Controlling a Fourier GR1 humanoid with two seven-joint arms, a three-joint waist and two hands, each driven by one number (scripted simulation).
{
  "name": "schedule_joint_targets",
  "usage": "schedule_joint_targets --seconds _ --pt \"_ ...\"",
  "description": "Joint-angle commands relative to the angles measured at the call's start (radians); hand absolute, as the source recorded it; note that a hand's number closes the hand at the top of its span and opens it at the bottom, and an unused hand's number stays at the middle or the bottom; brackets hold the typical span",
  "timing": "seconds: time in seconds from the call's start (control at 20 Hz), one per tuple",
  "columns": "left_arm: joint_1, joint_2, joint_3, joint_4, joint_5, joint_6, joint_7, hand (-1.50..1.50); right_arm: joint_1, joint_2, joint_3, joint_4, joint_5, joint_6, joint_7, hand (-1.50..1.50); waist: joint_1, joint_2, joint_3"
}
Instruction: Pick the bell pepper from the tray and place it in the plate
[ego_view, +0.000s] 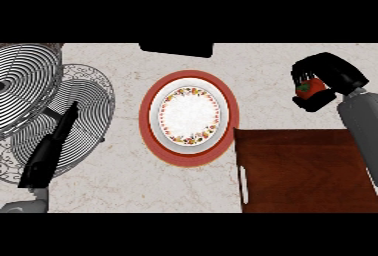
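My right hand (325, 75) is raised at the upper right, above and beyond the dark wooden tray (310, 172), with its fingers curled round a red bell pepper (311, 87) whose green stem shows. The plate (190, 116) lies in the middle of the counter: white centre, flowered ring, red outer rim, nothing on it. The pepper hangs well to the right of the plate. My left hand (52, 145) rests at the lower left, fingers straight and pointing up, holding nothing.
Two wire baskets (44, 95) stand at the left, partly behind my left hand. A dark object (176, 48) sits at the top edge beyond the plate. The tray has a white handle (243, 184) on its left side.
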Motion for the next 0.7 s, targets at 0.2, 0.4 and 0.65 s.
schedule_joint_targets --seconds 0.2,0.4,0.65 --pt "0.015 -0.027 0.003 0.024 -0.013 0.034 0.002 0.0 -0.199 0.016 -0.12 0.15 -0.083 -0.158 -0.285 1.5 -0.036 -0.008 -0.001" --pt "0.051 0.004 0.032 -0.015 0.013 0.009 -0.007 0.0 -0.266 0.015 -0.156 0.225 -0.163 -0.048 -0.474 1.5 -0.054 -0.021 -0.003" --pt "0.053 0.015 0.057 -0.009 0.025 0.0 0.029 0.0 -0.396 0.096 -0.116 0.315 -0.145 0.043 -0.512 1.5 -0.085 -0.032 -0.005"
